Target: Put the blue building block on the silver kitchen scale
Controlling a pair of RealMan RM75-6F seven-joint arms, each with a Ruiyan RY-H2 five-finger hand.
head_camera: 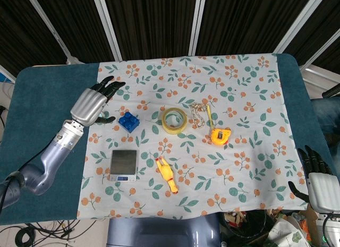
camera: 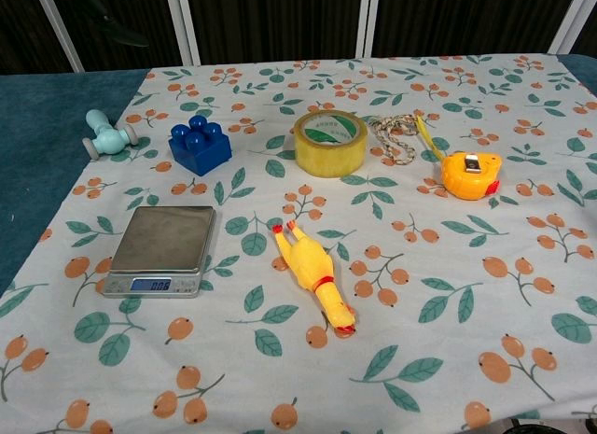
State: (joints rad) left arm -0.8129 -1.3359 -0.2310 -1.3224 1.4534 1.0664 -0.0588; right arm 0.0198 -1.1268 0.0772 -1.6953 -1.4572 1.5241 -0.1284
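Nothing is done yet: the blue building block (head_camera: 128, 121) sits far of the silver kitchen scale (head_camera: 123, 164), left robot hand (head_camera: 94, 103) spread empty beside it.

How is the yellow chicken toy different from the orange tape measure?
The rubber chicken is long and thin; the tape measure is short and chunky. The chicken is yellow with red bits, while the tape measure is orange with a metal clip on top. The chicken lies nearer the front edge, beside the scale; the tape measure sits farther back and right. Both lie loose on the flowery cloth, untouched.
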